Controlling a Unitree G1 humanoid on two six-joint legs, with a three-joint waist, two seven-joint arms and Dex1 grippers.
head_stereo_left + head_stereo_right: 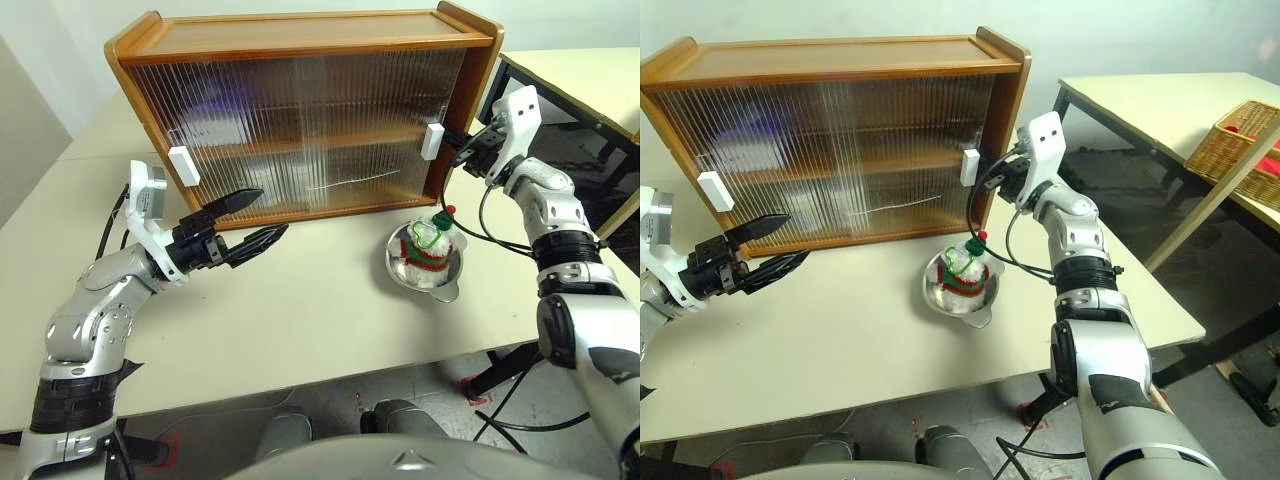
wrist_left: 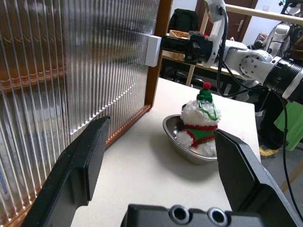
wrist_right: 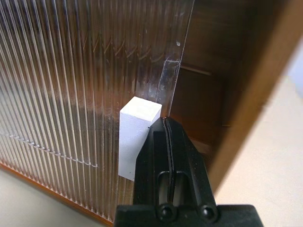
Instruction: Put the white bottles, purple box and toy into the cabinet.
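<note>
Right gripper [image 3: 166,130] at the door handle [image 3: 138,137]
Its 2 fingers were pressed together beside the handle; they could slip off, leaving the cabinet [image 1: 300,45] barely open.

left arm bent, gripper [image 1: 245,220] level, fingers spread wide, nothing between them; right arm stretched forward, gripper [image 1: 462,146] level, angled left, fingers [image 3: 166,142] pressed flat together, holding nothing

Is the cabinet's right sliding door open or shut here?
Slightly open: beside the white handle, a narrow gap shows the cabinet interior. The shut right hand is against that handle.
</note>
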